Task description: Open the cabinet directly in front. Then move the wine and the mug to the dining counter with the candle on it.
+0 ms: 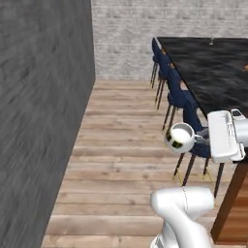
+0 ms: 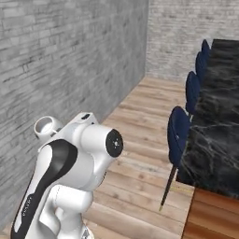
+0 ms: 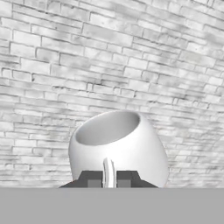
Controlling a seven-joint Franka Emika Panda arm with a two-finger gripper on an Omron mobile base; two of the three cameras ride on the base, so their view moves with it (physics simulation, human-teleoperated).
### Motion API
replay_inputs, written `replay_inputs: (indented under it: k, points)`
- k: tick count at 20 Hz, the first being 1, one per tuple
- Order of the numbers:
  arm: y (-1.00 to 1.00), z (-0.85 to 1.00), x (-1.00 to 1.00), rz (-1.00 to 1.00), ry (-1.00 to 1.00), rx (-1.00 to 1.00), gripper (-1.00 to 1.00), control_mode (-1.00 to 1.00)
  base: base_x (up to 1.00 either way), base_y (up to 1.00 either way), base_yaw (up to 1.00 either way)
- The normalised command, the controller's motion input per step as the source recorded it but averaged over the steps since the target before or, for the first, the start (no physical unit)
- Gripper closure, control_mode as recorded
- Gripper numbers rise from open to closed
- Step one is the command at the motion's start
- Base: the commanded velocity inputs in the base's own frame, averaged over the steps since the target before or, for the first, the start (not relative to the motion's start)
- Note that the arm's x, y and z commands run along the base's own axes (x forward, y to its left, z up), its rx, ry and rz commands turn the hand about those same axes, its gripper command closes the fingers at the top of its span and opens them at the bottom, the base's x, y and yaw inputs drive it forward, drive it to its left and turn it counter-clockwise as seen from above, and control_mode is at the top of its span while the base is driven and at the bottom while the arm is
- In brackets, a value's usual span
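My gripper is shut on the thin handle of the white mug, which hangs in the air with its open mouth facing up. From the left base the mug shows dark marks on its side and sits at the tip of the gripper, just off the near corner of the dining counter. From the right base the mug peeks over the arm's shoulder. A small candle stands at the far end of the black marble top. The cabinet and the wine are out of view.
Dark blue chairs line the island's left side. A grey brick wall runs close on the left, another closes the far end. Wooden floor lies open between wall and chairs.
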Motion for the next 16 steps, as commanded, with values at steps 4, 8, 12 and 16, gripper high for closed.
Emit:
replay_inputs:
  k: [4, 8, 12, 16]
  points:
    - [0.00, 0.00, 0.00, 0.00, 0.00, 0.00, 1.00, 1.00, 1.00, 0.73, -0.12]
    - [0.00, 0.00, 0.00, 0.00, 0.00, 0.00, 1.00, 1.00, 1.00, 0.94, -0.16]
    - [0.00, 0.00, 0.00, 0.00, 0.00, 0.00, 1.00, 1.00, 1.00, 0.27, -0.08]
    - [0.00, 0.00, 0.00, 0.00, 0.00, 0.00, 1.00, 1.00, 1.00, -0.13, -0.01]
